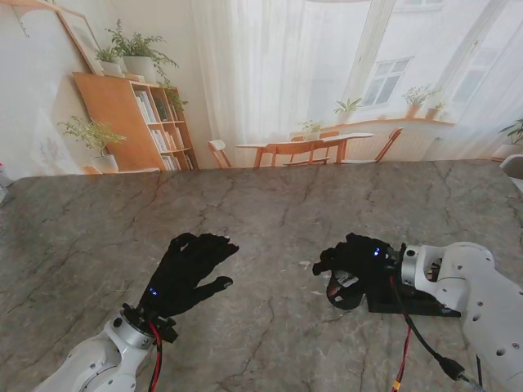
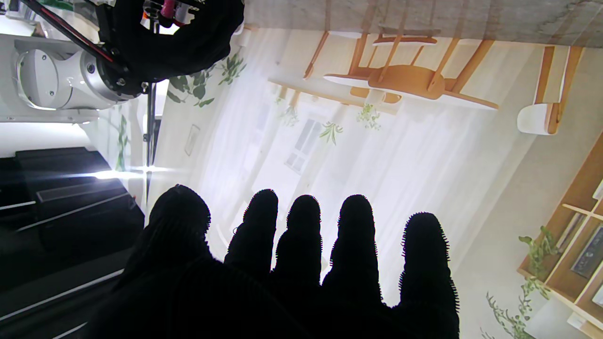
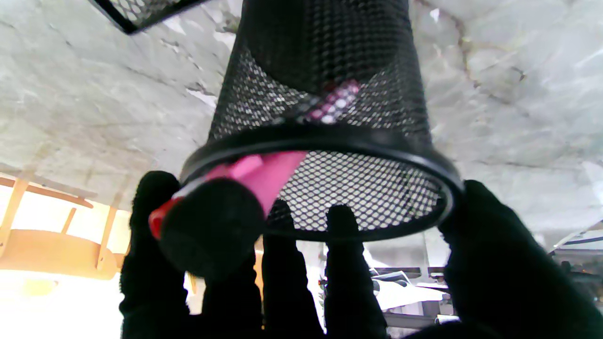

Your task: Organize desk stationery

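The counter (image 1: 245,220) has a grey marble-pattern surface with dark veins. Behind it stands a pale wall (image 1: 33,106) on the left. An orange wooden bookshelf (image 1: 135,122) holds books, with potted plants (image 1: 135,51) on top and one plant (image 1: 91,139) beside it. Sheer white curtains (image 1: 270,73) cover large windows (image 1: 392,77), admitting bright daylight. A wooden table (image 1: 302,145) with chairs (image 1: 219,152) stands before the windows.
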{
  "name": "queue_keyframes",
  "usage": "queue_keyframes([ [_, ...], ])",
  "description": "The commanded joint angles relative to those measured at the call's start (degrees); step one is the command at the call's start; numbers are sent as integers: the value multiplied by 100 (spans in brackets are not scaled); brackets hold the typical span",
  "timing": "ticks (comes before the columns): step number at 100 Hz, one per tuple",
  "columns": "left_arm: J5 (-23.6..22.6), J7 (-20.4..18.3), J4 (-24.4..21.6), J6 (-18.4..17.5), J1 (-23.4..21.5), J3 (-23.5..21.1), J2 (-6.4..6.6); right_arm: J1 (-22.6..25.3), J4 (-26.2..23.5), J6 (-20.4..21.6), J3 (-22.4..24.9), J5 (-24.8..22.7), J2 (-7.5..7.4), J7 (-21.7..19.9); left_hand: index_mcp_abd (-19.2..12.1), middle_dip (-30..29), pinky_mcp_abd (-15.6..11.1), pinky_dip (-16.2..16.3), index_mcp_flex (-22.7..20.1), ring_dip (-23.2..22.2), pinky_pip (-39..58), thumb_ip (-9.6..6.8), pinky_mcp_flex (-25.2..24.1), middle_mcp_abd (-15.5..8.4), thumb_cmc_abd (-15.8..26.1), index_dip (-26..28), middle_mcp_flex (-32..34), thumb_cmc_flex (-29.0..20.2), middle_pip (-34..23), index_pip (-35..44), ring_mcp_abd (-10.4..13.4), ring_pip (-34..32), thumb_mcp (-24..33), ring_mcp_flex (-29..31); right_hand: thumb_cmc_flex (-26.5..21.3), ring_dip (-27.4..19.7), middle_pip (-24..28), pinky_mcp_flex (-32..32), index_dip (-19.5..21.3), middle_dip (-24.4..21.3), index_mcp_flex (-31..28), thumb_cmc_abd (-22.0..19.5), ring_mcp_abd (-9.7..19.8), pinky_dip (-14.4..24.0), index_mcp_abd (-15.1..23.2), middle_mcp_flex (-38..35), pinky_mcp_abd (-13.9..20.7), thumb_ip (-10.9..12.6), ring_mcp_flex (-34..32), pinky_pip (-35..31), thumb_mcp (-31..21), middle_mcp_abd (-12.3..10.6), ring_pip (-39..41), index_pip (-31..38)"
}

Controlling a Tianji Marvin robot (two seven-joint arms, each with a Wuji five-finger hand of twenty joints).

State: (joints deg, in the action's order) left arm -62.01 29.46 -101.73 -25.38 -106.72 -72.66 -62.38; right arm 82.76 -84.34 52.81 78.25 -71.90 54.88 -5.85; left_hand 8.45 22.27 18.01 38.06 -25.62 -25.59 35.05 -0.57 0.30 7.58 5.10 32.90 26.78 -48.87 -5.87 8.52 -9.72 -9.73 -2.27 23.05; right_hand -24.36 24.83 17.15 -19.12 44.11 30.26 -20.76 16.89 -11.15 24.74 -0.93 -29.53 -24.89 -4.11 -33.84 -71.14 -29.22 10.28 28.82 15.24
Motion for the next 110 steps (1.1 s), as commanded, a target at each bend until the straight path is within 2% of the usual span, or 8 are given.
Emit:
queue_keyframes([
  [1,5,17,-21,-12,-34,11,-21,36,-79,-16,34,3,14,-43,-97,27,116,143,-32,-37,49,414,-15,-135,412,50,38,-158,15,34,119,-42,-72,60,143,-33,-188,-85,-105,-70,57,-206,-135,17,-73,-14,-318,174,-45,-15,136,61,-16,-74],
  [16,2,19,-23,-15,-37,7,-21,67,-157,-30,95,1,33,40,-97,26,125,140,-29,-40,50,414,-23,-133,413,50,35,-153,17,33,110,-45,-74,62,241,-56,-283,-27,-124,-82,113,-346,-165,-8,-80,25,-396,181,33,46,150,54,-142,-119],
  [29,-2,24,-30,-3,-45,-1,-21,160,-311,-365,188,299,105,16,-95,24,111,136,-27,-38,49,414,-20,-136,413,49,33,-155,19,31,130,-42,-72,60,298,-122,-417,170,-153,-113,131,-726,-213,-71,-105,32,-431,193,128,192,275,77,-396,-172],
  [48,14,-5,-50,33,-64,-25,-24,681,-1273,-1517,535,1212,261,-554,-106,21,121,128,-17,-33,42,413,-23,-136,413,46,27,-153,23,26,131,-35,-70,54,231,-179,-512,411,-161,-124,142,-553,-160,-173,-72,31,-162,208,232,389,285,40,-627,-190],
  [61,31,-33,-68,41,-74,-50,-27,912,-1677,-2502,606,1754,365,-657,-101,14,141,122,-5,-21,34,414,-27,-128,411,41,27,-151,28,17,120,-19,-70,36,207,-209,-564,601,-170,-133,129,-448,-48,-267,-14,19,23,207,312,563,256,-1,-762,-199],
  [70,86,-110,-94,79,-89,-75,-34,1005,-1814,-2987,644,2057,423,-639,-118,3,172,110,19,-8,16,418,-28,-117,414,31,26,-124,37,1,106,-5,-78,28,193,-224,-597,701,-185,-139,106,-379,59,-343,43,-33,241,202,361,677,223,-52,-861,-207],
  [88,784,-744,-192,196,-78,-129,-104,1160,-1997,-3880,746,2801,517,-671,-217,-97,312,-12,105,118,-186,422,-98,-85,417,-39,-75,-38,118,-83,8,131,-81,-108,129,-282,-663,834,-227,-157,41,-212,212,-510,158,-162,714,192,465,925,152,-146,-1102,-219],
  [110,1782,-1865,-414,395,28,-367,-109,1301,-2109,-4825,915,3827,623,-680,-269,-265,386,-167,283,356,-520,419,-134,-32,408,-169,-192,18,197,-199,-80,285,-73,-301,33,-315,-730,925,-298,-195,-136,16,290,-600,275,-321,940,179,484,1063,109,-224,-1314,-213],
])
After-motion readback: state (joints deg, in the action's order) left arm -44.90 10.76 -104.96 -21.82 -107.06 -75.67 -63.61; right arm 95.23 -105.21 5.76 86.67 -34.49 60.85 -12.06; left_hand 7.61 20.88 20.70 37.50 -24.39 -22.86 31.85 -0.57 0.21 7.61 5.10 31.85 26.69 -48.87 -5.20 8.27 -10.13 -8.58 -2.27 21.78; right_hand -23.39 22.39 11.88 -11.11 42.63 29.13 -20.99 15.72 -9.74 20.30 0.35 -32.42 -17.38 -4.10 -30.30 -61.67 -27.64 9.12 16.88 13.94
